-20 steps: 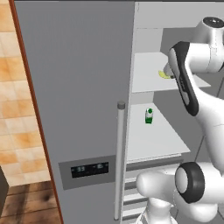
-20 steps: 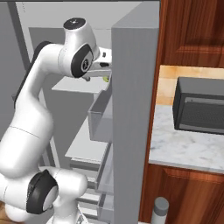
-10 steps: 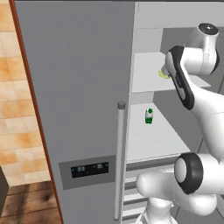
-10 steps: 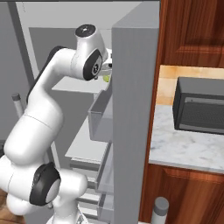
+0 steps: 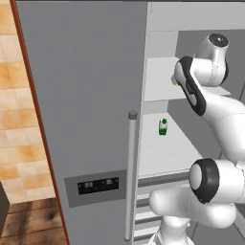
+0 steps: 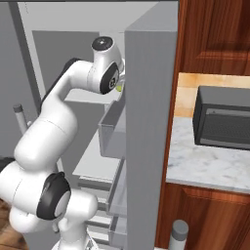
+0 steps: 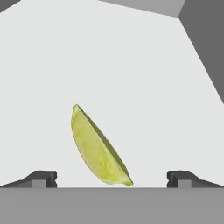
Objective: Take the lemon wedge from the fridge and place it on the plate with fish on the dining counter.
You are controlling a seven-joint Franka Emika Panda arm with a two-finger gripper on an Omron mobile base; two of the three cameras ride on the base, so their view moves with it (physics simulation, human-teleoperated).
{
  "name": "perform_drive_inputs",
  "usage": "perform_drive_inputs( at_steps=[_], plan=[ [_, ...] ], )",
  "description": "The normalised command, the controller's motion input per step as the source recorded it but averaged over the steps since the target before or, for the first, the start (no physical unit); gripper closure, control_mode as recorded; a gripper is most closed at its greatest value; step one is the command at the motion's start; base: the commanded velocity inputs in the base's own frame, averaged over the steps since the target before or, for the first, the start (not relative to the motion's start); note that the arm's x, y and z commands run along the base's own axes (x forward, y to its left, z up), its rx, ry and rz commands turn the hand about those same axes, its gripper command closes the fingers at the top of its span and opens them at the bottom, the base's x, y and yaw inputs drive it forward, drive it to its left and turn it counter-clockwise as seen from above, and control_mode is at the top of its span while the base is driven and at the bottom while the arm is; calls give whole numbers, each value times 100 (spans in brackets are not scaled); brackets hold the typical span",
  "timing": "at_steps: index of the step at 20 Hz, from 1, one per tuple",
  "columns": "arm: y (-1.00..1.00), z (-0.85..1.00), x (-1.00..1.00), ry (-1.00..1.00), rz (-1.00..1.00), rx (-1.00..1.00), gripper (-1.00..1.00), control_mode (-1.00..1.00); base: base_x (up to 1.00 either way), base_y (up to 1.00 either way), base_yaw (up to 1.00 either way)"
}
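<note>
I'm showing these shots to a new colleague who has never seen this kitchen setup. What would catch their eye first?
Probably the lemon wedge, large in the hand view on a white fridge shelf, lying between the open gripper tips. Next, the white arm reaching into the open fridge at an upper shelf. A small green-and-white bottle stands on the shelf below.

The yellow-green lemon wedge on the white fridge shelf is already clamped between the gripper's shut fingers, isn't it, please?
Not quite. The yellow-green lemon wedge does lie on the white fridge shelf, but the gripper is open. The hand view shows its two dark fingertips standing wide apart on either side of the wedge, neither one touching it, so nothing is clamped yet.
</note>
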Motion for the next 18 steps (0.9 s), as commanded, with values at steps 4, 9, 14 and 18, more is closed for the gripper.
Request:
perform_drive_inputs(
  at_steps=[4,9,14,18],
  plan=[
    [0,-2,51,4,0,0,-100,-100,0,0,0],
    [0,-7,43,7,0,1,-100,-100,0,0,0],
    [0,-39,2,12,2,1,-100,-100,0,0,0],
    [0,-29,0,3,2,0,100,-100,0,0,0]
  ],
)
